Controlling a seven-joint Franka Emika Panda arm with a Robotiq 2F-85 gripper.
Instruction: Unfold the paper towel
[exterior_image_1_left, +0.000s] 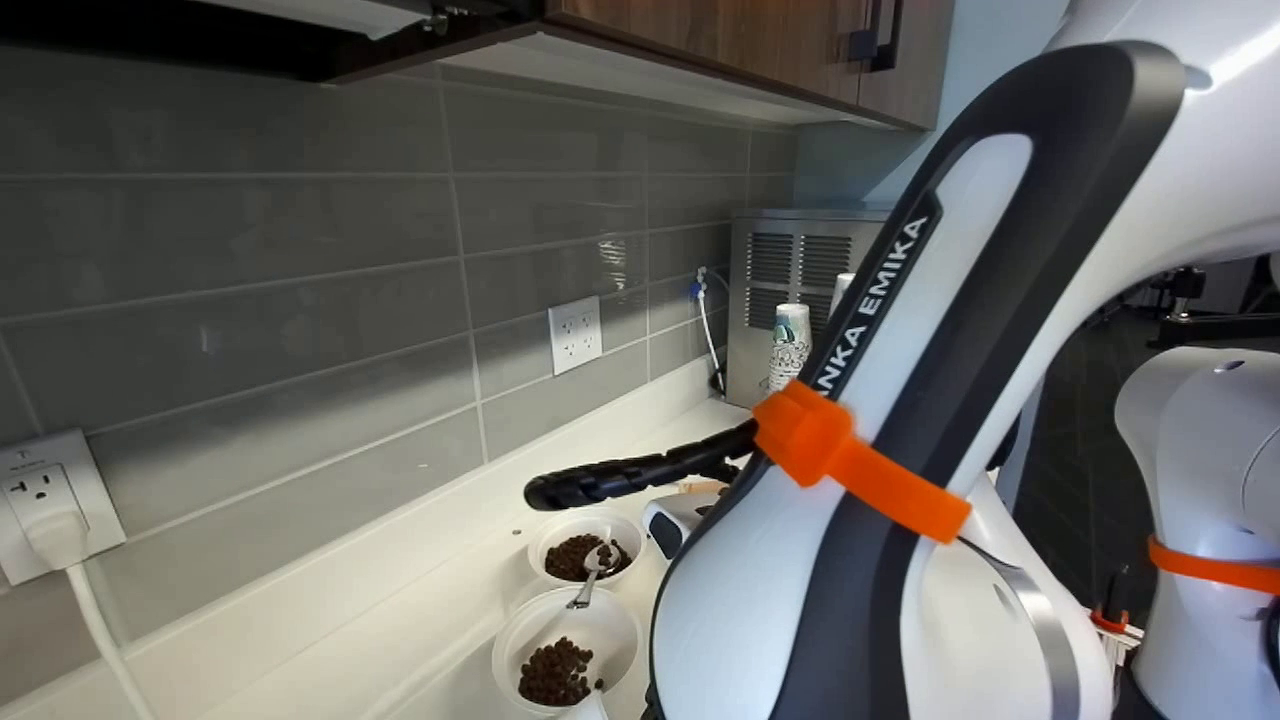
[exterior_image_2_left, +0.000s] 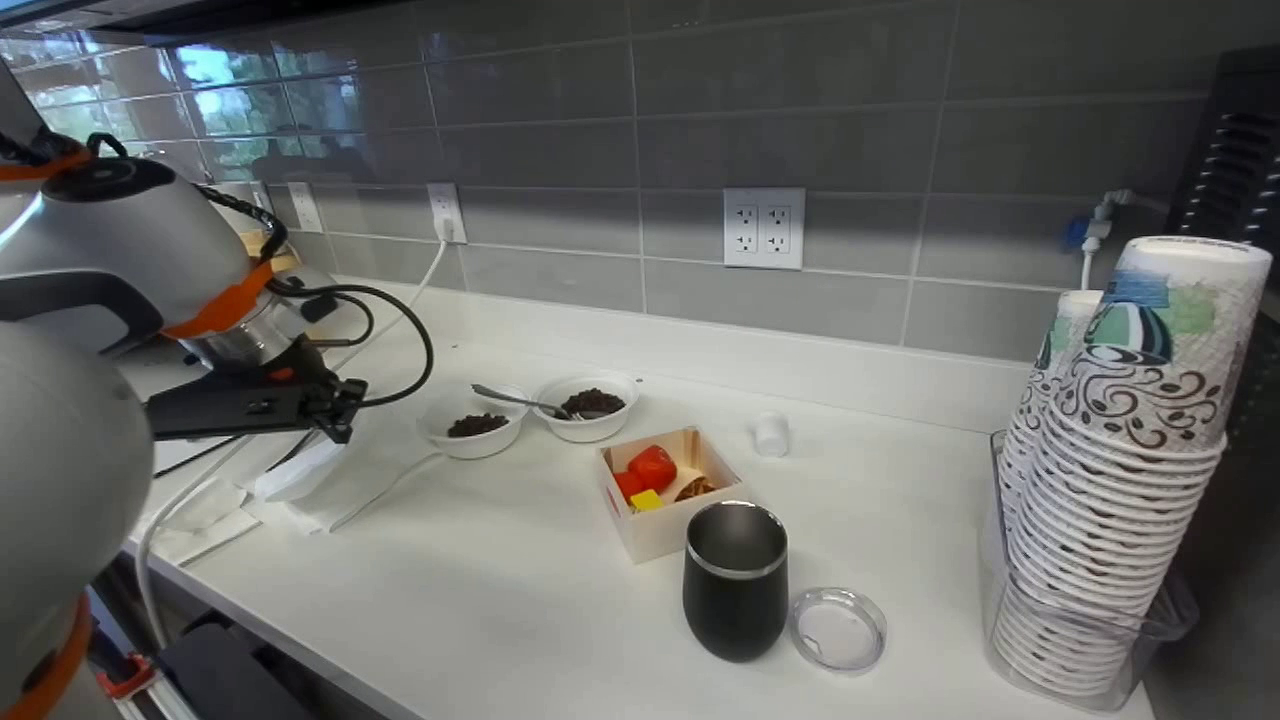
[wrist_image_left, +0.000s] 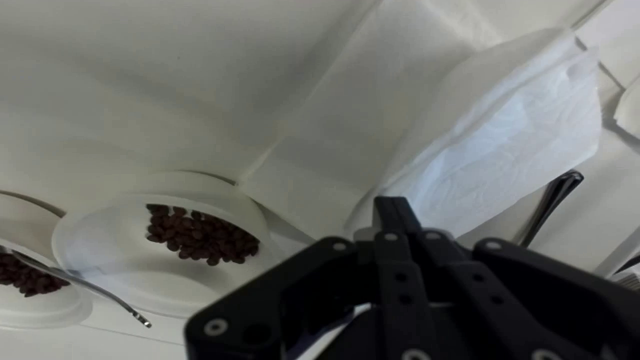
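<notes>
The white paper towel lies part folded on the counter, its lower layer flat and an upper flap raised. In the wrist view my gripper is over this flap, its two fingertips together. Creases of the flap run together at the tips, so it looks pinched there, though the contact itself is hidden. An exterior view shows the raised flap of the paper towel just under the gripper. The arm hides gripper and towel in an exterior view.
Two white bowls of brown pieces, one beside the towel, the other farther along; a spoon bridges them. A wooden box, black tumbler, clear lid and stacked cups follow. A white cable passes the towel.
</notes>
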